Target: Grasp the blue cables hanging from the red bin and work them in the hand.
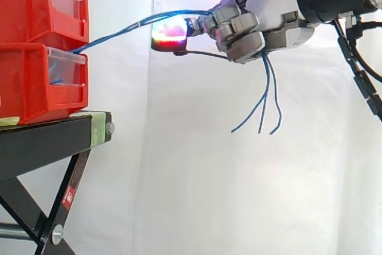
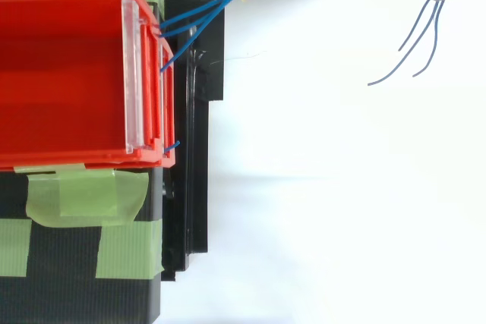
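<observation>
Blue cables rise from the front of the stacked red bins at the left of the side view and slant up to the hand in the upper right. The fingers are curled tight round the bundle, and the strands come out under the palm and hang free below it. One fingertip, glowing red, sits just under the taut stretch. From above, the cables leave the bin's corner toward the top edge.

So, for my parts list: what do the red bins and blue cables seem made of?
Red bins: probably moulded plastic, smooth and glossy, with clear front panels. Blue cables: likely plastic-sheathed wire, thin and flexible, bending where they hang below the hand.
</observation>
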Controlling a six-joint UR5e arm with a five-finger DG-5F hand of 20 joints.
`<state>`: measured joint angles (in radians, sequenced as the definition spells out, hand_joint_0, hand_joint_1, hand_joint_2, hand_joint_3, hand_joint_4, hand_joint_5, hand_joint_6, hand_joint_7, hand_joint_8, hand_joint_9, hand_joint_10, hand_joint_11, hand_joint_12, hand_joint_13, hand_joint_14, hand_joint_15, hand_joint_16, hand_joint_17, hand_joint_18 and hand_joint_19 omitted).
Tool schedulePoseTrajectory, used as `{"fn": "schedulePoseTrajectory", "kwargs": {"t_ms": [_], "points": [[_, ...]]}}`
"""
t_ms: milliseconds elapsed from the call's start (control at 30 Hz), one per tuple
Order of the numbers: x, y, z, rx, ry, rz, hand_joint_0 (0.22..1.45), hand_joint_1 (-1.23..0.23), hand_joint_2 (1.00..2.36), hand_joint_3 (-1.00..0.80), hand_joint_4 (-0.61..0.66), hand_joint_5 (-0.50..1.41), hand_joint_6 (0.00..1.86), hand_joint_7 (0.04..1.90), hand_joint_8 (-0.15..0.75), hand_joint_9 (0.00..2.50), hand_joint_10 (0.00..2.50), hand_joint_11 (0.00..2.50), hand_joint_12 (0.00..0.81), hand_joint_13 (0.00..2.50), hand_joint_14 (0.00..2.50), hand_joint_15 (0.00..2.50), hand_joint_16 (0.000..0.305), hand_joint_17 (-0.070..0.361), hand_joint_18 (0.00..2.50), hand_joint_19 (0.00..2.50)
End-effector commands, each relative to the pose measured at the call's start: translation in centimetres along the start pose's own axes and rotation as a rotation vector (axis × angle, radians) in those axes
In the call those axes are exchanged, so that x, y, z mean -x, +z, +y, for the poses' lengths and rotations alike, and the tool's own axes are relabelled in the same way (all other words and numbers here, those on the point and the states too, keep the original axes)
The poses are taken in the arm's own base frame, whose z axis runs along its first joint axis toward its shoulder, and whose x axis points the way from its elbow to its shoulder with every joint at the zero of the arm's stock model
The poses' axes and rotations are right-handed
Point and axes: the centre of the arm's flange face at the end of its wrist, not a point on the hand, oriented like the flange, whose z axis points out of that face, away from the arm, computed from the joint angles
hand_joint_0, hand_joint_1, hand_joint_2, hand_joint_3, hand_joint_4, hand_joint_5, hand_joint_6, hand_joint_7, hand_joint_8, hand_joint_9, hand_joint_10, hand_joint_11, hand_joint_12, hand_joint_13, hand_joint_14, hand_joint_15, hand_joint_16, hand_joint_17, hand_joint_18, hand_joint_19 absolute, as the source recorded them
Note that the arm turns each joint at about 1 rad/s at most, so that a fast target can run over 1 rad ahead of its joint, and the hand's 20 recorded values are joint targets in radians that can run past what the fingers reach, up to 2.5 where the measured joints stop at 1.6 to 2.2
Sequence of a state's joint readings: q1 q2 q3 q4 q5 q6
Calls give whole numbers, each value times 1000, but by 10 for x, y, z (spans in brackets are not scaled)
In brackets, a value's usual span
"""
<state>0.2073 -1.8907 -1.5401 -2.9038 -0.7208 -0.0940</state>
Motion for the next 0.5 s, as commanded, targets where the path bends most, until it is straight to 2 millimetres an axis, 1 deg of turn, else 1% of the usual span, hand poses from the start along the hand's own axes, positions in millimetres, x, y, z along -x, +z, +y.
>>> {"fn": "schedulePoseTrajectory", "kwargs": {"t_ms": [0, 133, 267, 400, 467], "points": [[-1, -2, 0, -7, 10, 7, 929, -583, 1004, -898, 294, 224, 6, 1224, 444, 455, 2500, 2500, 445, 866, 2500, 1344, 46, 104, 1521, 1529], [-3, -5, -2, -19, 6, 12, 996, -613, 1011, -752, 290, 239, 3, 1224, 435, 457, 2500, 2500, 438, 876, 2500, 1349, 46, 102, 1549, 1568], [-3, -7, -2, -28, 3, 16, 1014, -614, 1011, -747, 296, 242, 4, 1230, 436, 465, 2500, 2500, 445, 882, 2500, 1356, 45, 101, 1558, 1597], [-6, -9, -2, -31, 2, 19, 996, -612, 1009, -807, 301, 244, 3, 1231, 435, 472, 2500, 2500, 438, 884, 2500, 1348, 45, 102, 1568, 1596], [-6, -9, -3, -35, 3, 19, 1010, -615, 1010, -782, 295, 248, 4, 1235, 434, 474, 2500, 2500, 438, 886, 2500, 1354, 45, 101, 1571, 1605]]}}
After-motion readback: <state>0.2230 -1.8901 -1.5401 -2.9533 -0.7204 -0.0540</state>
